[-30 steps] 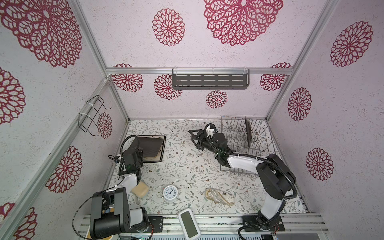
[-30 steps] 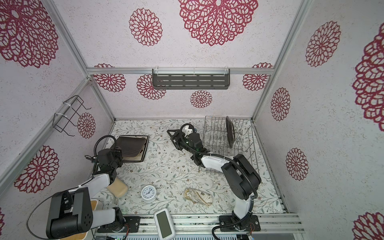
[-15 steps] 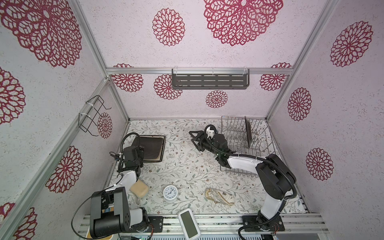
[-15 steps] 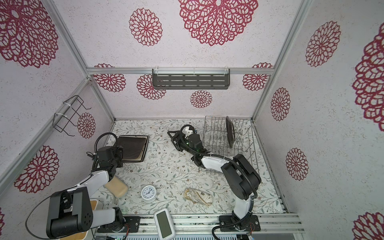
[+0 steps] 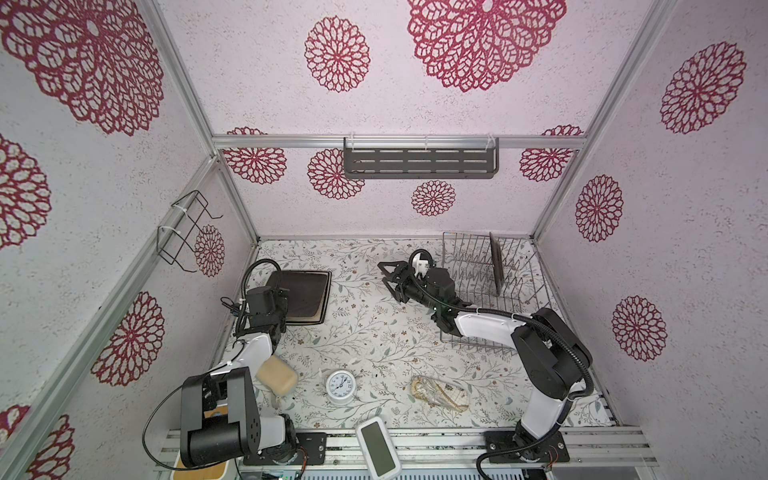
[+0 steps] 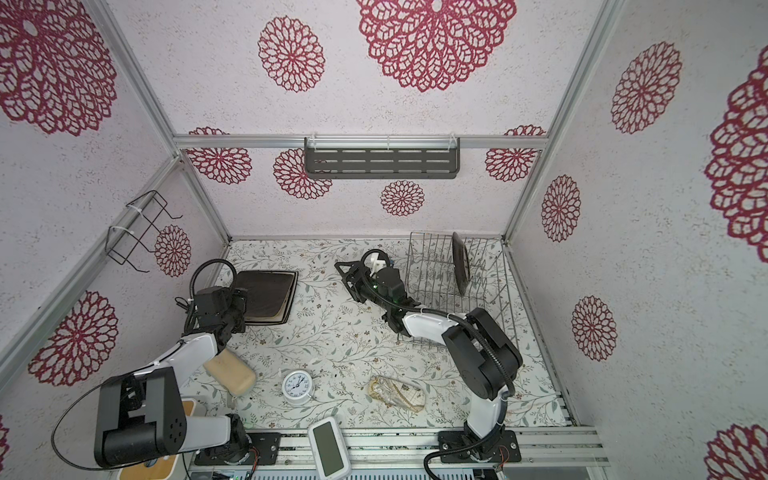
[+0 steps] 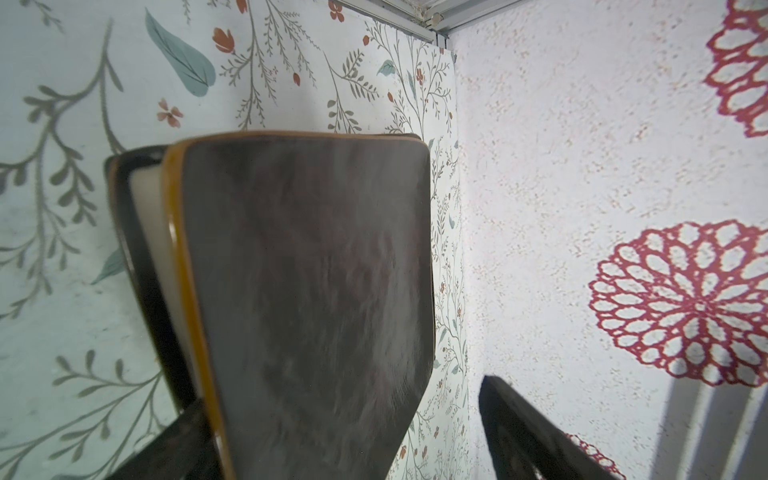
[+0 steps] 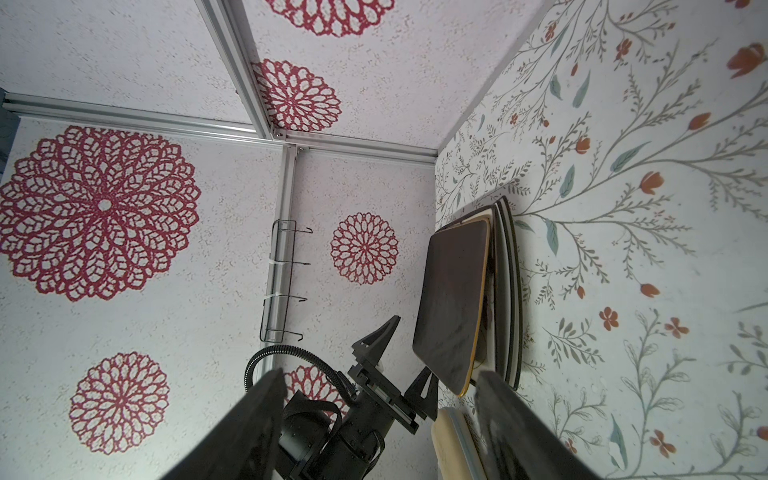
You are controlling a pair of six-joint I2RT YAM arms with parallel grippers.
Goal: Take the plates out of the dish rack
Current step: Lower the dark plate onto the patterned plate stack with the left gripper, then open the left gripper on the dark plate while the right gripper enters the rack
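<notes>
The silver wire dish rack (image 5: 469, 266) (image 6: 432, 270) stands at the back right, with one dark plate (image 5: 496, 266) (image 6: 460, 262) upright in it. Other plates lie stacked (image 5: 305, 293) (image 6: 268, 295) (image 8: 453, 299) on the table at the back left, a dark brown square one with an orange rim (image 7: 307, 291) on top. My left gripper (image 5: 283, 296) (image 6: 241, 303) (image 7: 340, 395) is open at the stack's near edge, its fingers wide apart on either side of the top plate's edge. My right gripper (image 5: 388, 276) (image 6: 347, 276) (image 8: 378, 378) hangs open and empty just left of the rack.
A small round clock (image 5: 340, 386), a beige block (image 5: 276, 372) and a clear bag (image 5: 438, 392) lie near the front. A white device (image 5: 378, 446) rests on the front rail. A grey slotted shelf (image 5: 419, 162) hangs on the back wall, a black wire holder (image 5: 183, 232) on the left wall.
My left gripper has opened and let the dark brown plate down onto the stack, one side still raised. The right arm has barely moved.
</notes>
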